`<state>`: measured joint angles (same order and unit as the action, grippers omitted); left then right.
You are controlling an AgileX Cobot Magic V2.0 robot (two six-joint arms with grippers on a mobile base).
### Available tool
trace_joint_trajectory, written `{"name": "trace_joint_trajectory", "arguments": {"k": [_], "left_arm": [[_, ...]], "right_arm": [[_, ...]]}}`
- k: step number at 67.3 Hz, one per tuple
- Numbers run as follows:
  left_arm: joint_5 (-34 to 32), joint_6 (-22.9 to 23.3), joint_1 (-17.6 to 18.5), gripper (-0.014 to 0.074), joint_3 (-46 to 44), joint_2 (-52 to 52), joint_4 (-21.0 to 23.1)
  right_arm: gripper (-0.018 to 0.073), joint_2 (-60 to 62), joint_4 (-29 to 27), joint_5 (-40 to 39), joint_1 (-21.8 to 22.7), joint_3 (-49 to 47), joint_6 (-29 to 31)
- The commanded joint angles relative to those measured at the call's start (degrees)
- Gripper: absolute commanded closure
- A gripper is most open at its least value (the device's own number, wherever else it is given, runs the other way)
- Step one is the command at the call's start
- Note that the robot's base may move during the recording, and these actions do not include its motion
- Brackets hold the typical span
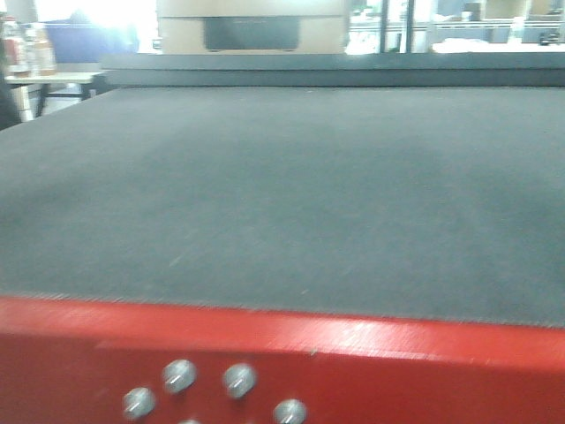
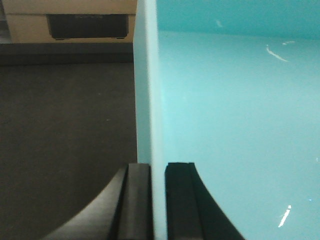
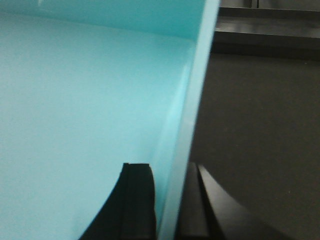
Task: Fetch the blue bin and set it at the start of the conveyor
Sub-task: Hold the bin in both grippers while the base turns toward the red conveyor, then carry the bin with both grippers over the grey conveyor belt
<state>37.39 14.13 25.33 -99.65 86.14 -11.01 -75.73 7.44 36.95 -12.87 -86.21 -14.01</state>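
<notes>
The left gripper (image 2: 158, 172), at 6 o'clock in its wrist view, is clamped on a side wall of the blue bin (image 2: 235, 125), with the tub's floor spreading toward 3 o'clock. The right gripper (image 3: 170, 172) pinches the opposite wall, floor toward 9 o'clock. The conveyor start (image 1: 282, 194) lies dark outside each wall. Whether the bin touches it is unclear. It is best lowered level, both arms together, releasing only once seated.

I face the conveyor start (image 1: 282, 194): matte black belt running back from the red strip (image 1: 397, 362). Silver bolts (image 1: 179, 375) stud that strip.
</notes>
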Motion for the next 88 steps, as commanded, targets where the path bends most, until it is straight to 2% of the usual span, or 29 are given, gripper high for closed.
{"name": "trace_joint_trajectory", "arguments": {"k": [1,88], "left_arm": [[-3.8,0.4,1.1,0.0708,-0.6,-0.5,4.1],[-3.8,0.4,1.1,0.0708,-0.6,-0.5,4.1]], "right_arm": [[0.0712,0.4,-3.6,-5.9,-0.9,-0.6,1.5],[0.0712,0.4,-3.6,-5.9,-0.9,-0.6,1.5]]}}
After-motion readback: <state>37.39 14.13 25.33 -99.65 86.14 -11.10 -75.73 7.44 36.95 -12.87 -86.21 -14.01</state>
